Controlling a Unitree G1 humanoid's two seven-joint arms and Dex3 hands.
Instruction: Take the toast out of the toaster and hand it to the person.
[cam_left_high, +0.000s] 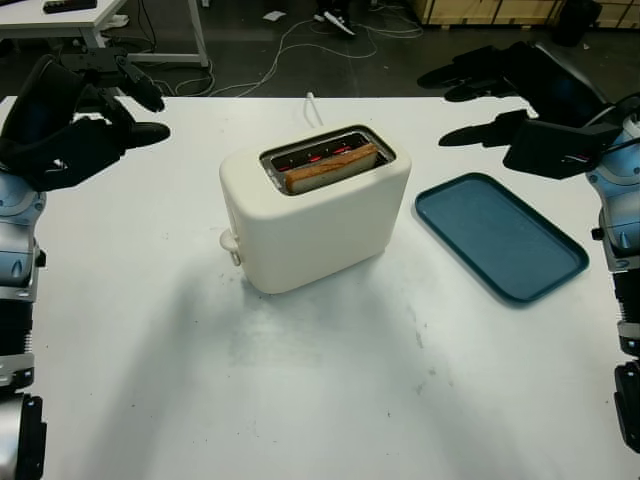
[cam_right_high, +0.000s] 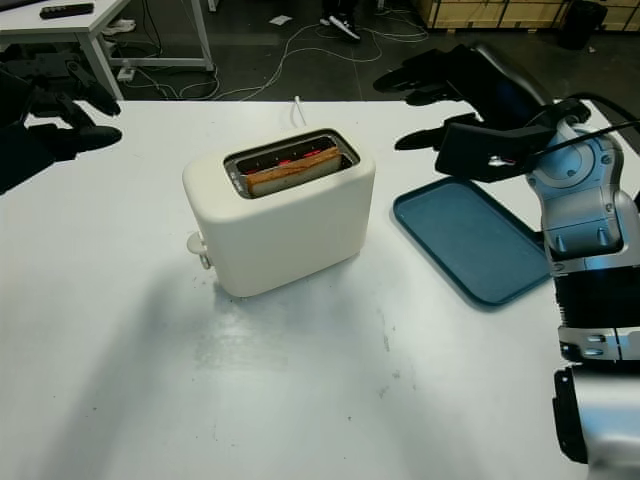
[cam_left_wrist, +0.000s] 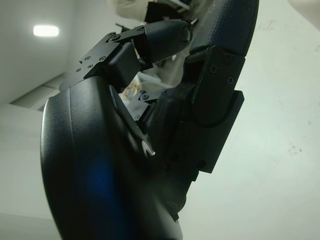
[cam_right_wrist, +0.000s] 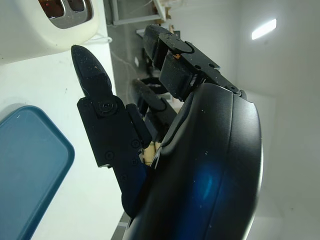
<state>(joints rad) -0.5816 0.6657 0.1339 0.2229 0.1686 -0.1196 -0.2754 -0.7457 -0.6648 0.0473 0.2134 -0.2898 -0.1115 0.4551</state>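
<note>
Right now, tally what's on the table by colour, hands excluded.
Cream: 1, the toaster
Brown: 1, the toast in the toaster's slot
Teal: 1, the tray
Total: 3
Both hands are above the table: left hand nearly closed at the table's left, right hand open over the tray's far end.

**Surfaces as I see them from the console**

The toaster (cam_left_high: 310, 215) looks like smooth cream plastic with a soft, near-matt sheen, and I see a bright metal frame round its slot. The toast (cam_left_high: 330, 168) has a dry, rough brown crust. The tray (cam_left_high: 498, 235) reads as matt blue-green plastic, smooth. The table (cam_left_high: 300, 400) is a white, smooth top with faint scuffs. My left hand (cam_left_high: 95, 115) and right hand (cam_right_high: 470, 100) are black plastic, with glossy shells and finely textured fingers (cam_right_wrist: 92, 75).
</note>
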